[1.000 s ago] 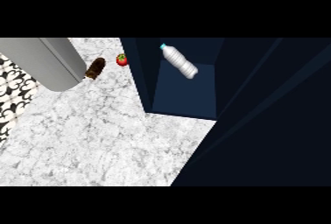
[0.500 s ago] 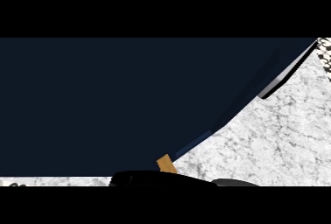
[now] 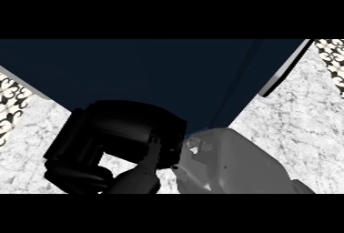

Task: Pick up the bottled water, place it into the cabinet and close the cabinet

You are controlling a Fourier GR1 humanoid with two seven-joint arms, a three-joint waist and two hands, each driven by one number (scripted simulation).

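Robot hand (image 3: 124,136), hold cannot be told, overlapping dark blue cabinet (image 3: 154,73) lower edge, above counter (image 3: 295,127)

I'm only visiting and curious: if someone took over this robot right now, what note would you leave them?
Hands: the right hand is low in the head view, in front of the dark cabinet. Its grasp is unclear. The left hand is not in view.
Things: the bottled water is inside the cabinet.
Done: the bottle is in the cabinet.
Left: close the cabinet.
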